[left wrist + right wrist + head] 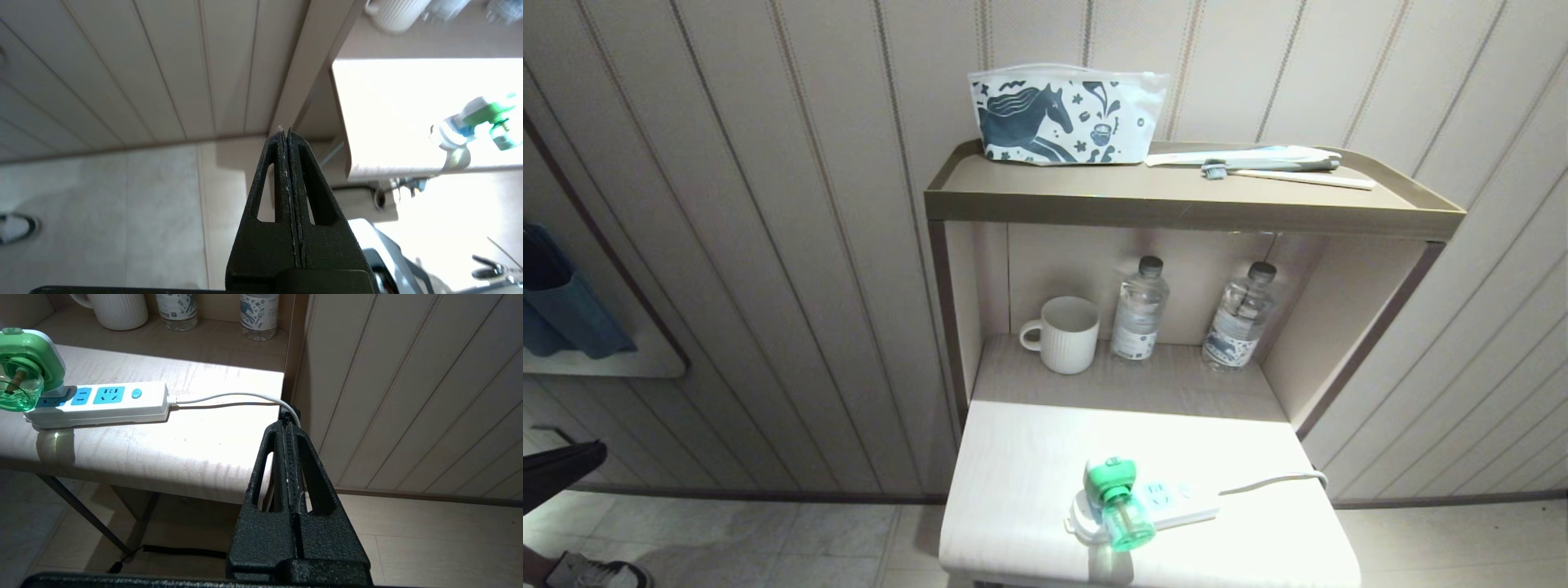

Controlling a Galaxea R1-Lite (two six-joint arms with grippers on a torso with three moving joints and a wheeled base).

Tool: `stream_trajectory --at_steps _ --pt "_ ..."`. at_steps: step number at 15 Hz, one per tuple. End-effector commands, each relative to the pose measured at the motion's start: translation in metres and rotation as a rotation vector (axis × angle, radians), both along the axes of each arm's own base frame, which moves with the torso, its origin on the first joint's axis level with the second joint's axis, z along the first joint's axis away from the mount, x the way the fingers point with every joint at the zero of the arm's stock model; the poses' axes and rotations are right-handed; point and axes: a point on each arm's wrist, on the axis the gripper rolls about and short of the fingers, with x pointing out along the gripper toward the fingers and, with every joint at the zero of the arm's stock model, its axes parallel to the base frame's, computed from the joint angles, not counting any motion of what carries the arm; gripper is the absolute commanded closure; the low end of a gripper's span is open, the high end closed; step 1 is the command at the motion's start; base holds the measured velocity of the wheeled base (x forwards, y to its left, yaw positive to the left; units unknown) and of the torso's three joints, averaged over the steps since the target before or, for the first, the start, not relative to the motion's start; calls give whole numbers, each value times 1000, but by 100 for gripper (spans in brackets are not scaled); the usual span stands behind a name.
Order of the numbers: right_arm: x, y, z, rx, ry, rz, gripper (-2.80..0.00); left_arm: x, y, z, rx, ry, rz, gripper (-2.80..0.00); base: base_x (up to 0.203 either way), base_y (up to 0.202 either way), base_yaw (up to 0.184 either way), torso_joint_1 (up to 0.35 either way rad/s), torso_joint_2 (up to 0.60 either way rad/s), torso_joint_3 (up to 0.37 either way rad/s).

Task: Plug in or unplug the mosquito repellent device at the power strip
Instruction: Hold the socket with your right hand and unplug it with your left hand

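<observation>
Green and white, the repellent (1117, 500) sits plugged into the left end socket of the strip (1168, 503), its green bottle pointing toward the near edge of the table (1013, 474). Lying across the near part of the pale tabletop, the strip trails its cord (1274, 483) off to the right edge. Two blue socket faces and a round button show free to the right of the repellent.

Only the left arm appears in the head view. The left gripper (287, 132) has its black jaws pressed together with nothing between them; it hangs over the floor, left of the table and well apart from the repellent. The right gripper (288, 425) is likewise closed tight and empty, near the table's right near corner, close to where the cord drops over the edge.

On the shelf behind stand a mug (1063, 333) and two bottles (1138, 309).
</observation>
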Motion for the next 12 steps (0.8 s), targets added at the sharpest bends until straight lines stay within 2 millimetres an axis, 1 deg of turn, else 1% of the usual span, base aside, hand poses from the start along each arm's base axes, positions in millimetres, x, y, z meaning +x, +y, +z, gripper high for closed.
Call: stream_trajectory --at_steps 1,7,9,12 --pt "0 0 0 -2 2 1 0 16 0 -6 -1 74 -2 0 0 0 0 0 0 0" --pt "0 0 0 -3 2 1 0 25 0 -11 5 120 -2 0 -1 -7 -2 0 0 0" --pt "0 0 0 -3 2 1 0 25 0 -11 5 121 -2 0 -1 -134 -10 4 5 0" --pt "0 0 0 -5 2 1 0 25 0 -12 3 131 -5 0 0 -194 -1 3 3 3"
